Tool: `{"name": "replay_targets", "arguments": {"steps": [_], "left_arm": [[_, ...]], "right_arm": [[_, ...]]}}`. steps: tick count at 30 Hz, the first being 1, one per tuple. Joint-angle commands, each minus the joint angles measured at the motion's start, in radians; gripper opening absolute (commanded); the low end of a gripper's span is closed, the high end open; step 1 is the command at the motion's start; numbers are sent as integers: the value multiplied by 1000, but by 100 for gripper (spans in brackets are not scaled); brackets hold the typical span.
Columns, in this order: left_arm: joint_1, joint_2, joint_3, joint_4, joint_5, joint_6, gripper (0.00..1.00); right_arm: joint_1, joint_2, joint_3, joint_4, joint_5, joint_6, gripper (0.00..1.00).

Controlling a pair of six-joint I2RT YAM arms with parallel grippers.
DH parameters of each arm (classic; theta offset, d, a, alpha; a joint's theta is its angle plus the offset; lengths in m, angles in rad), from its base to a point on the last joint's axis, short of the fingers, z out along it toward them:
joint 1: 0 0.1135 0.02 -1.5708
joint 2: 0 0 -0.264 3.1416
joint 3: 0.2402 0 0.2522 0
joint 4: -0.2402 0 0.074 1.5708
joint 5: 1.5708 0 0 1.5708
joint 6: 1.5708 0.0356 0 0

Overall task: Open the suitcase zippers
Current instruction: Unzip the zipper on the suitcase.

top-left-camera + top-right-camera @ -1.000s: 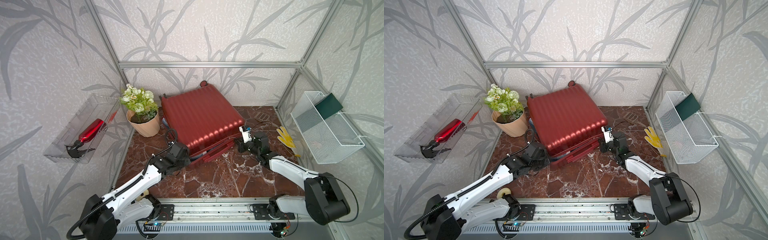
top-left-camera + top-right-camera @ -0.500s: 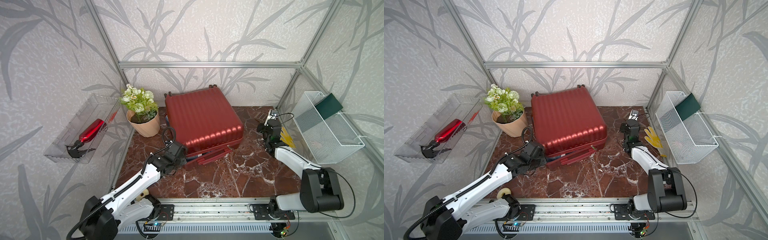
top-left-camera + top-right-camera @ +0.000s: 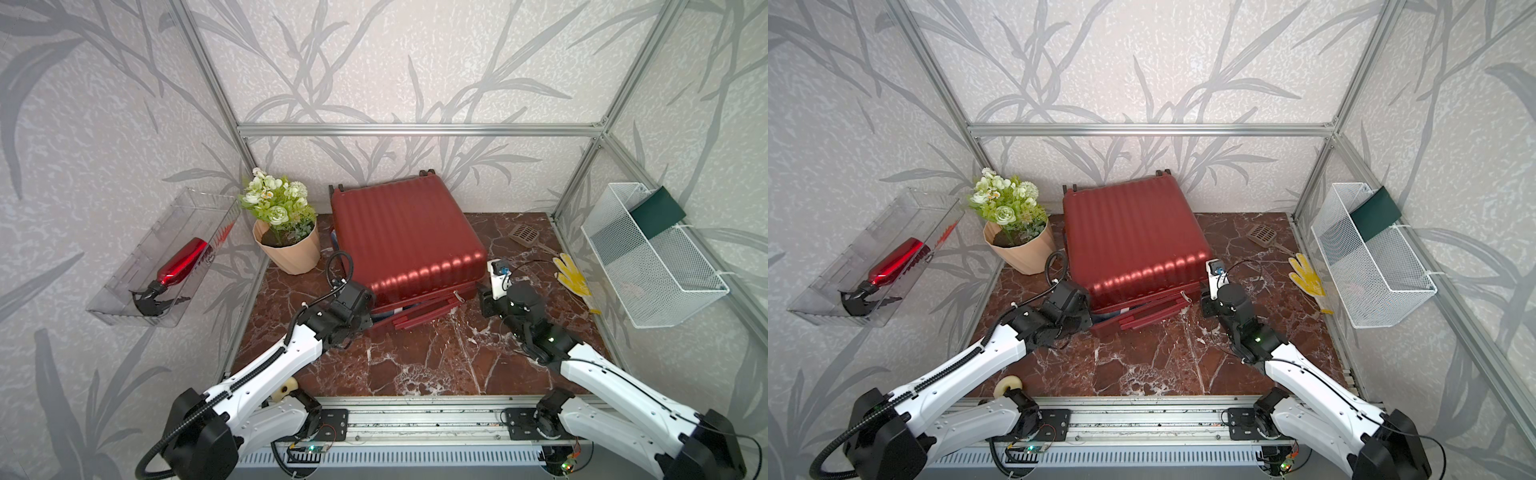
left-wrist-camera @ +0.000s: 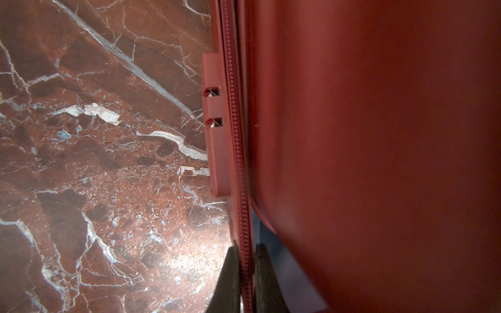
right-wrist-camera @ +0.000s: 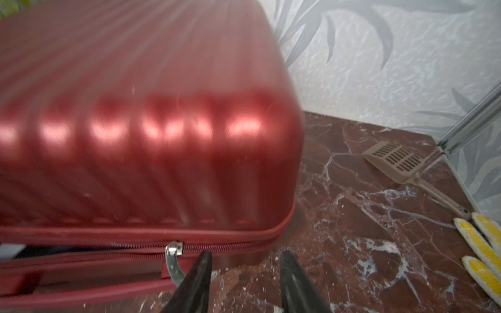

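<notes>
The dark red ribbed suitcase lies flat at the back of the marble floor, and its front seam gapes a little. My left gripper is at the front left corner, shut on a loose strip of the zippers' toothed track, with blue lining beside it. My right gripper stands open at the front right corner, with nothing between its fingers. A silver zip pull hangs from the track just beside one fingertip.
A flower pot stands left of the suitcase. A brown scoop and a yellow glove lie at the right. A white wire basket hangs on the right wall, a clear tray with a red spray bottle on the left.
My right arm swung out to the back right near the glove, then came back to the suitcase's front right corner with its jaws now open. The suitcase turned squarer. The left grip held.
</notes>
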Motion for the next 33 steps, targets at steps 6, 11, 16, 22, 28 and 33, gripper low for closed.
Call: {"name": "replay_targets", "arguments": {"steps": [6,11,16,22,28,33], "left_arm": [[20,4,-22,-39,-58,68,0],[26,5,-25,-30,-42,66,0],[31,1,-38,-20,-36,62,0],[36,-5,-54,-7,-29,48,0],[37,-4,-66,4,-15,49,0],[42,-14,-58,-17,-39,52,0]], "right_arm": [[98,150,89,-123,-34,-96,46],[122,148,73,-78,-29,-115,47],[133,207,67,-22,10,-128,46],[156,345,26,204,169,-129,44],[183,449,-52,511,299,-202,16],[187,400,-77,542,303,-235,0]]}}
